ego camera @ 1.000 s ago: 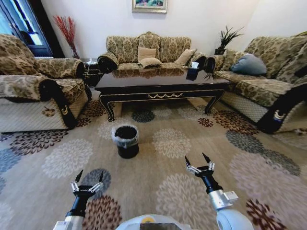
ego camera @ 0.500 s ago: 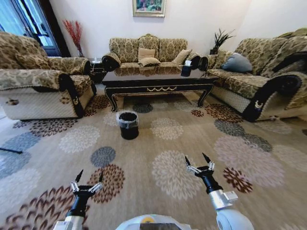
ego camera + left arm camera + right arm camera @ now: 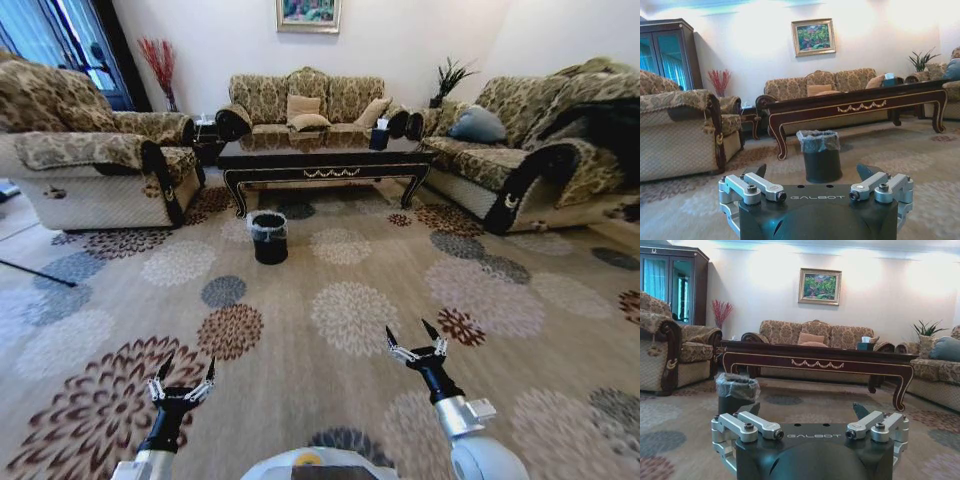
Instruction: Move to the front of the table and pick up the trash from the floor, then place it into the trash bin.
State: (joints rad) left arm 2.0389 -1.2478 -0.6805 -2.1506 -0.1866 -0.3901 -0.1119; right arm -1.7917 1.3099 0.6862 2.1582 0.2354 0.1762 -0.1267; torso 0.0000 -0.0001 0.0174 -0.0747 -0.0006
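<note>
Both my claws, left (image 3: 182,380) and right (image 3: 414,340), spread and empty, low over the floor (image 3: 330,400); bin (image 3: 268,237) well ahead by the table's (image 3: 322,158) front edge, left claw's side, trash not discernible.

A long low surface (image 3: 325,158) of dark brown wood, polished to a glossy shine, with gold scroll trim. Beneath it, the floor (image 3: 340,320) is matt, woven carpet. A black trash bin (image 3: 269,238) wears a thin, crinkled translucent plastic liner. Each pincer, left (image 3: 182,375) and right (image 3: 415,338), has matt black plastic fingers on bare silvery metal links.
</note>
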